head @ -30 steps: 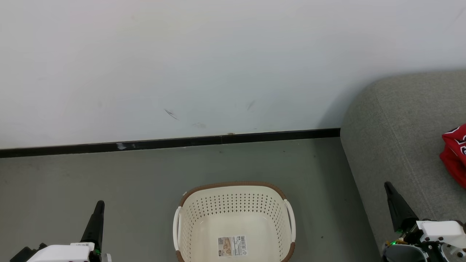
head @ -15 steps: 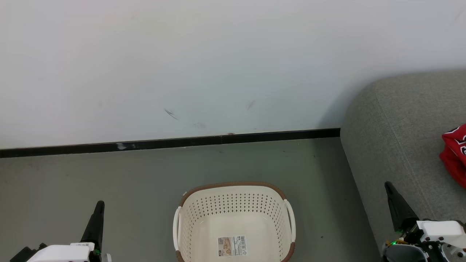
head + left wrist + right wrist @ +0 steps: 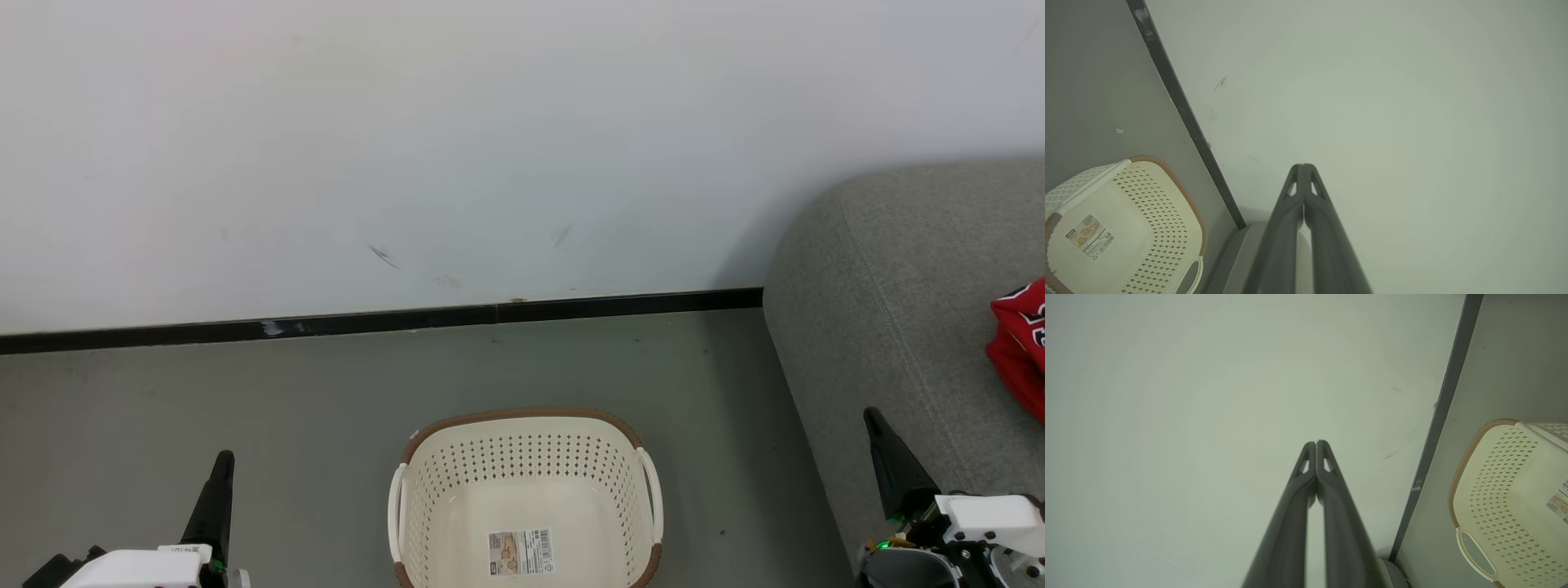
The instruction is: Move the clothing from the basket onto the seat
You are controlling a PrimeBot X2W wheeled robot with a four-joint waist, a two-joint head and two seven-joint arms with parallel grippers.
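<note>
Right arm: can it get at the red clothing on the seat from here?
Probably yes. The right gripper hovers by the seat; the clothing lies ahead to its right, with bare cushion between. Its fingers are shut and would need opening.

Scuffed white wall (image 3: pixel 457 147), black baseboard (image 3: pixel 384 320), grey floor (image 3: pixel 245 392)

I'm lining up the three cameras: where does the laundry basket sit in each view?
Head view: basket at bottom centre.
Left wrist view: basket in the lower left corner.
Right wrist view: basket at the right edge, below the middle.
Shared landmark: black skirting strip beyond it.
</note>
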